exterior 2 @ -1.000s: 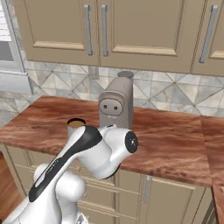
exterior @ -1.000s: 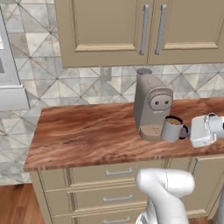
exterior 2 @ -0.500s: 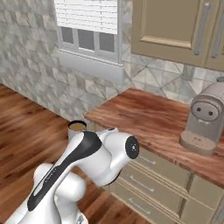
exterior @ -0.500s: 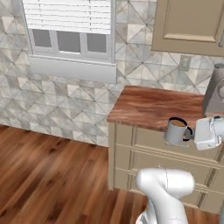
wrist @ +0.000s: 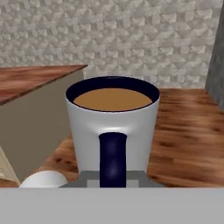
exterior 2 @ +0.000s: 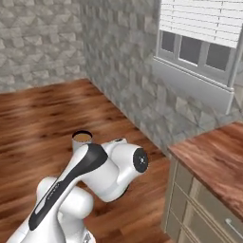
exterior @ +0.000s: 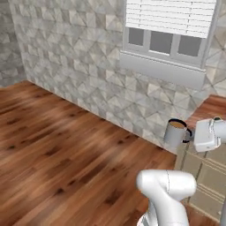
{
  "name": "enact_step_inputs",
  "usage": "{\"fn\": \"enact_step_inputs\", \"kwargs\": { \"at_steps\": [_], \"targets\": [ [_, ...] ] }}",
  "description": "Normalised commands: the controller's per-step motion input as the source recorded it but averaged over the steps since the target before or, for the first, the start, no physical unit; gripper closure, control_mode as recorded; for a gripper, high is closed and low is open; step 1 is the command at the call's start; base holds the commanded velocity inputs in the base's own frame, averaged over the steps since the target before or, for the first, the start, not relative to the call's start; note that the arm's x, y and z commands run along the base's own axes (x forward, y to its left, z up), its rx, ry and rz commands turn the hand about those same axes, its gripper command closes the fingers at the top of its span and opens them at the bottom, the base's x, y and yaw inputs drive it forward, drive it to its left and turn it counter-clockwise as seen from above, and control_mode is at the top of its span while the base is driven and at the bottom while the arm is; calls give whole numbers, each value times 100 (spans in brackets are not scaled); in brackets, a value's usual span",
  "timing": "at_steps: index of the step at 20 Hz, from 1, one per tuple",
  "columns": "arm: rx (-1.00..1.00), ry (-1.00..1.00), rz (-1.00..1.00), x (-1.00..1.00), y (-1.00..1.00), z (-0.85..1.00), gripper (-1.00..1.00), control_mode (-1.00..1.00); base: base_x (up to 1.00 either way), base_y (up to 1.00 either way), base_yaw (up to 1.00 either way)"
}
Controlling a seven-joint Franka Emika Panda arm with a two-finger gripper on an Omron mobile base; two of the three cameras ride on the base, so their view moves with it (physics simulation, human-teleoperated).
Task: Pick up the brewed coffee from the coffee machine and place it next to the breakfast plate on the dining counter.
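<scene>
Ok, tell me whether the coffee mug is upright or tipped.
Upright: the mug has a level rim, brown coffee inside and a vertical handle.

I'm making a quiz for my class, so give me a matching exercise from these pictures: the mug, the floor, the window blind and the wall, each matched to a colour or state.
Things:
1. mug
2. floor
3. window blind
4. wall

Descriptions:
A. white horizontal slats
B. grey stone-patterned tiles
C. held up off the ground, full of brown coffee
D. reddish-brown wood planks

Pairs: 1-C, 2-D, 3-A, 4-B
</scene>
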Motion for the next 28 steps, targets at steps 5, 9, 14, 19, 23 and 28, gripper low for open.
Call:
{"fn": "enact_step_inputs", "kwargs": {
  "at_steps": [5, 9, 14, 19, 23, 28],
  "targets": [
    [0, 0, 0, 0, 0, 0, 100, 100, 49, 39, 60],
    [0, 0, 0, 0, 0, 0, 100, 100, 49, 28, 63],
    [0, 0, 0, 0, 0, 0, 100, 100, 55, 28, 62],
    [0, 0, 0, 0, 0, 0, 100, 100, 75, 23, 57],
    [0, 0, 0, 0, 0, 0, 100, 100, 95, 5, 54],
    [0, 0, 0, 0, 0, 0, 100, 100, 100, 0, 47]
  ]
}}
